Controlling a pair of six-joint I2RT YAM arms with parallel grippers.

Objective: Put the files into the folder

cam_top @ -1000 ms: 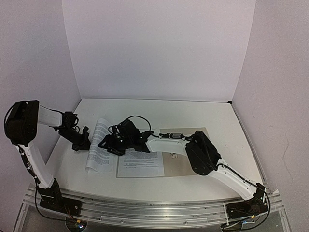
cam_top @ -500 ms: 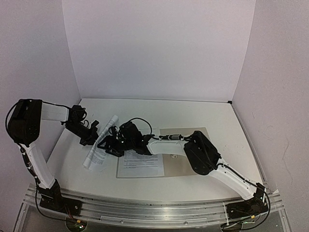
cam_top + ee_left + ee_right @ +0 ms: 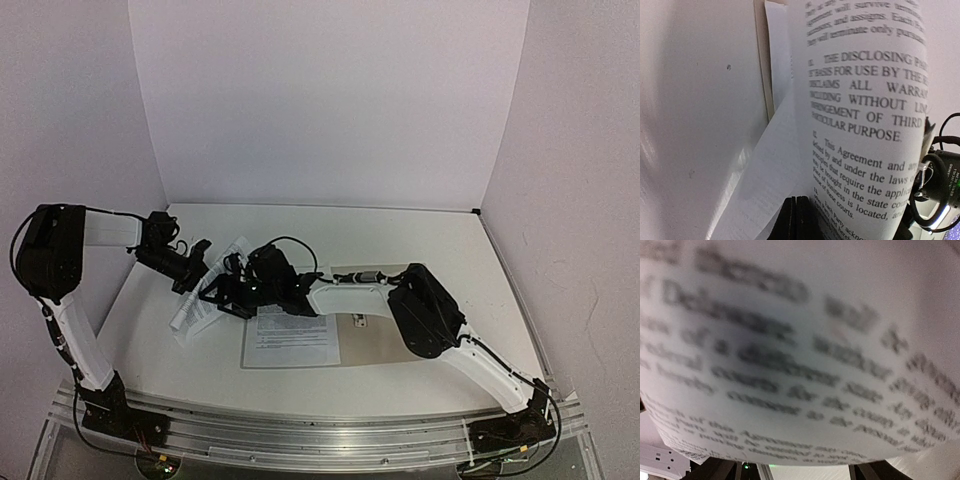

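File in hand: the curled sheet – thin white paper, dense black print – is bowed into a half-tube just left of the folder. Its lower end looks to rest on the surface.
File placed: the flat sheet, the same printed paper, lies on the left part of the folder, a flat beige cardboard rectangle.
Left end effector: closed, pinching the curled sheet at its edge.
Right end effector: jaws apart, gripping nothing. The sheet bulges close before its camera – contact cannot be told.
Step in hand: judged to be transfer of the curled sheet onto the folder.
Technique: hold the pinch firm, support the bowed middle from the right, travel low, land the free edge on the flat sheet first, square the edges, then release.
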